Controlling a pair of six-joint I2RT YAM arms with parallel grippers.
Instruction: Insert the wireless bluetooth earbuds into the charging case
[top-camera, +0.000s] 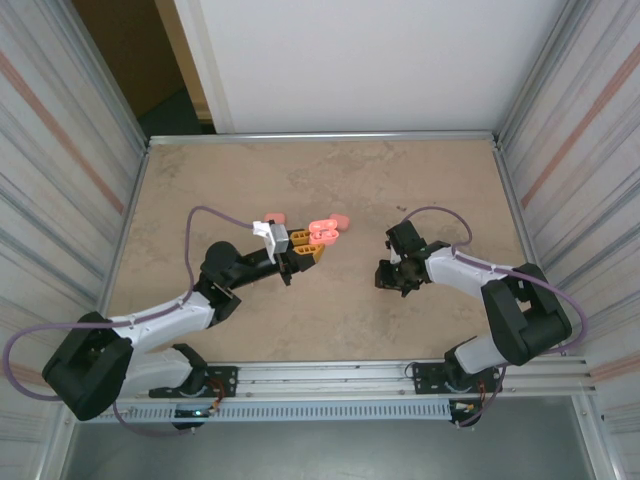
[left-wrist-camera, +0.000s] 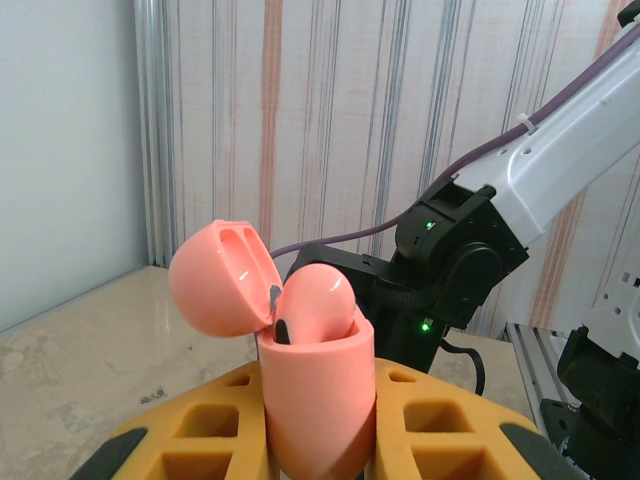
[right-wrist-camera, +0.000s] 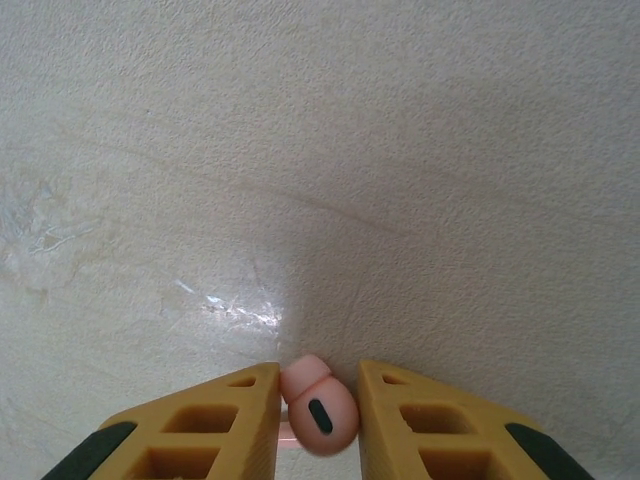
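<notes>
Here, earbud (right-wrist-camera: 318, 415) in R gripper (right-wrist-camera: 318, 370).

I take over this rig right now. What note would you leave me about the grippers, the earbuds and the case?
Left gripper: shut on the case, held upright, lid open.
Right gripper: shut on a loose earbud, low at the table.
Done: a seated earbud appears to sit in the case.
Left: lift the loose earbud, carry it to the case, insert it; likely then close the lid.
</notes>
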